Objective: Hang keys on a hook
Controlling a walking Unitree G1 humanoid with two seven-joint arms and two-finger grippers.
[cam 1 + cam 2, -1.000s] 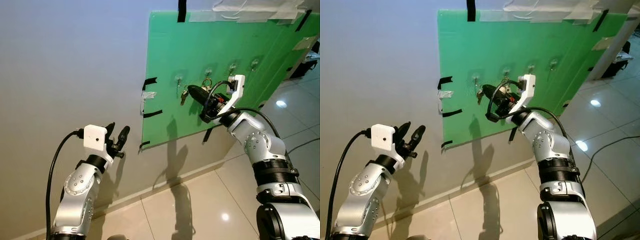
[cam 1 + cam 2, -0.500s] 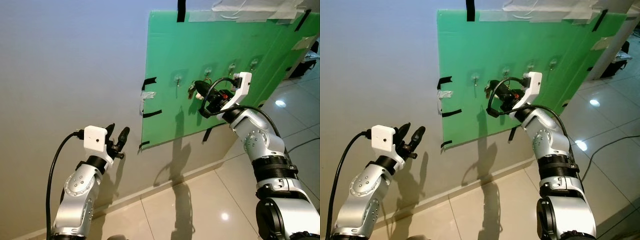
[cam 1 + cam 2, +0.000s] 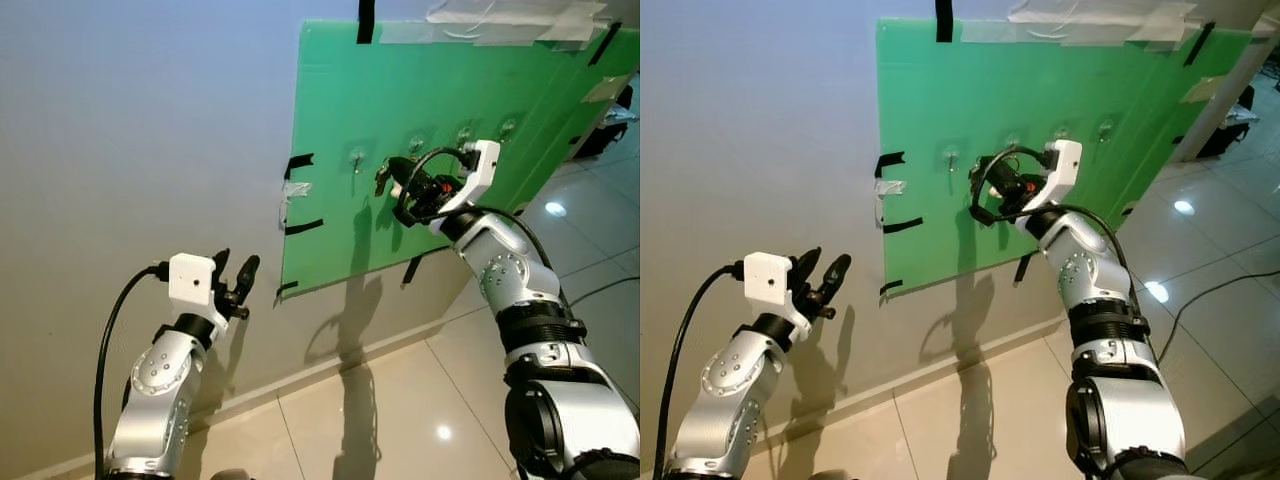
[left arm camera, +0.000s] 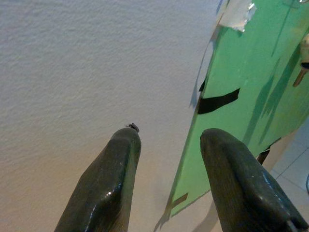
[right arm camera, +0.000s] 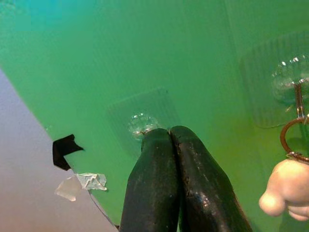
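A green board [image 3: 440, 90] is taped to the wall and carries a row of clear hooks. My right gripper [image 3: 388, 170] is raised against it, fingers [image 5: 169, 183] pressed shut. Its tip sits just below and right of the leftmost hook [image 3: 357, 157], which lies at the fingertips [image 5: 140, 124] in the right wrist view. A small bunch of keys [image 3: 380, 181] dangles at the tip. A key ring [image 5: 293, 140] with a pale charm hangs on the neighbouring hook [image 3: 415, 144]. My left gripper [image 3: 236, 272] is held low by the bare wall, open and empty.
Black tape strips [image 3: 299, 161] hold the board's left edge, with a torn clear piece [image 3: 293, 190] between them. Two more hooks [image 3: 464, 132] stand further right. Glossy floor tiles [image 3: 400, 400] lie below, and a black cable [image 3: 600, 292] runs along the floor at right.
My right gripper has moved in toward the board with the keys, ending closer to the leftmost hook. The left arm has barely shifted.
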